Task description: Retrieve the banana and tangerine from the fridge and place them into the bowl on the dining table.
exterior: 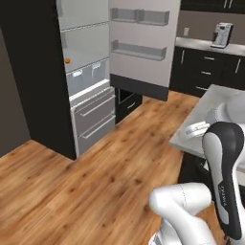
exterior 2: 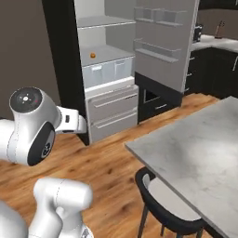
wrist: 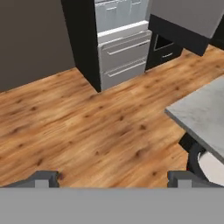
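End effector (wrist: 113, 178): fingertips (wrist: 43, 178) spread wide at the bottom of the hand view, nothing between them, touching nothing; it looks over bare wood floor (wrist: 96, 127); released.

Tangerine (exterior 2: 93, 55): tiny bright-orange ball on a pale fridge shelf, near the shelf's left edge; same orange dot shows in the left base view (exterior: 67, 61); well apart from the end effector.

Fridge (exterior 2: 109, 69): door swung open, door bins (exterior 2: 155, 51) facing out; pale shelves up top, clear crisper boxes below them, two grey drawers (exterior 2: 114, 114) with bar handles under those, both closed; black side panel on the left.

Banana: can't pick it out on the visible shelves.

Tabletop (exterior 2: 195, 148): white-grey marble, corner poking toward the fridge; dark round-backed chair (exterior 2: 162, 204) tucked under its near edge; in the left base view the robot's own white gripper shows over it near the edge.

Surroundings: dark cabinets and counter at the back right; coffee machine (exterior: 221, 35) on that counter; open floor between arm and fridge, nothing standing on it.
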Controlling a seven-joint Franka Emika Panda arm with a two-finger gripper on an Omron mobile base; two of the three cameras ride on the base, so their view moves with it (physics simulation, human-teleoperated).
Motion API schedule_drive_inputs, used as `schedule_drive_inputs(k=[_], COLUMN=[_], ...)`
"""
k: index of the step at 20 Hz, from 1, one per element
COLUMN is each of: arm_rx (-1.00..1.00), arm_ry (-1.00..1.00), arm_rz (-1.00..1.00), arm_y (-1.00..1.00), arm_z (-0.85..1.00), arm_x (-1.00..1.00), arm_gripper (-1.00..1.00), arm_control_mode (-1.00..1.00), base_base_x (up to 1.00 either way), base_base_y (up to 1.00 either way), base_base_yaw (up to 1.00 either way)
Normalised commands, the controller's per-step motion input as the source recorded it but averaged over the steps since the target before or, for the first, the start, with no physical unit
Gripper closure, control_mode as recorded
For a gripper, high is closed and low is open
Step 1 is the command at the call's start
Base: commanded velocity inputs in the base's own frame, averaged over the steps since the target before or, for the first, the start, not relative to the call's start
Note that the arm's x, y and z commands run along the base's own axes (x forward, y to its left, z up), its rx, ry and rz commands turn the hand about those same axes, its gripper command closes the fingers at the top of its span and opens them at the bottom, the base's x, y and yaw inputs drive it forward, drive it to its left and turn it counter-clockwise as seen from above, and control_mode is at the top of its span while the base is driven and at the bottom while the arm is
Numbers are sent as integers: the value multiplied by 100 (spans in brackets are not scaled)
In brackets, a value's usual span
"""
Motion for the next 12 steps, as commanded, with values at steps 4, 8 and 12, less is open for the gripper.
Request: schedule_drive_inputs(k=[4,8,12], arm_rx=[0,0,0], arm_ry=[0,0,0], arm_rz=[0,0,0], arm_y=[0,0,0], arm_z=[0,0,0], arm_x=[0,0,0], arm_gripper=[-100,-100,-100], arm_control_mode=[100,100,100], base_base_x=[100,100,100], base_base_y=[43,8,0], base_base_yaw=[6,0,0])
